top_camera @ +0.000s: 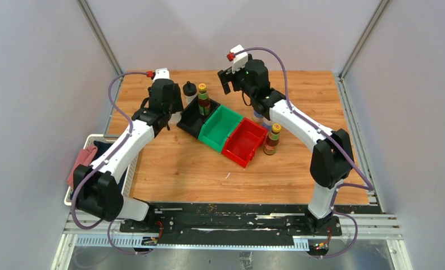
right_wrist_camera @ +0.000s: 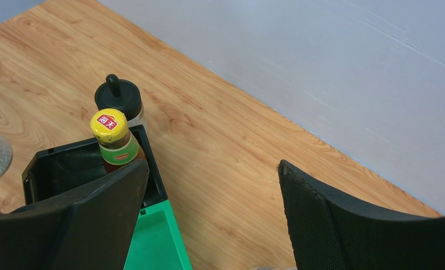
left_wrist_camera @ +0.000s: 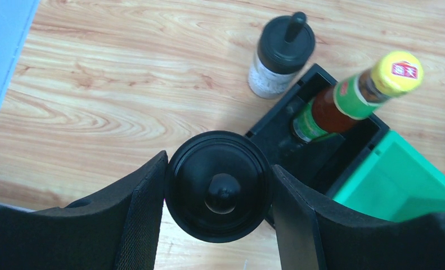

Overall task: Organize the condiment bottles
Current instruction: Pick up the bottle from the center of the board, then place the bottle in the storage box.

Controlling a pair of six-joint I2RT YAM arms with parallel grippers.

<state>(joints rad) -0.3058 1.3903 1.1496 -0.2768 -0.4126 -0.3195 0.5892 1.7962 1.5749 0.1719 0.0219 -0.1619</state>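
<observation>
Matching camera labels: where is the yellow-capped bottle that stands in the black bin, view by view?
Top external: yellow-capped bottle upper centre, in the black bin.
Left wrist: upper right, leaning toward the corner.
Right wrist: left side, just above the near finger.
Shared landmark: the black-capped bottle standing just outside the bin.

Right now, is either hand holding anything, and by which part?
The left hand grips a black-capped bottle by the sides of its round cap, one finger on each side. The right hand is open and holds nothing.
</observation>
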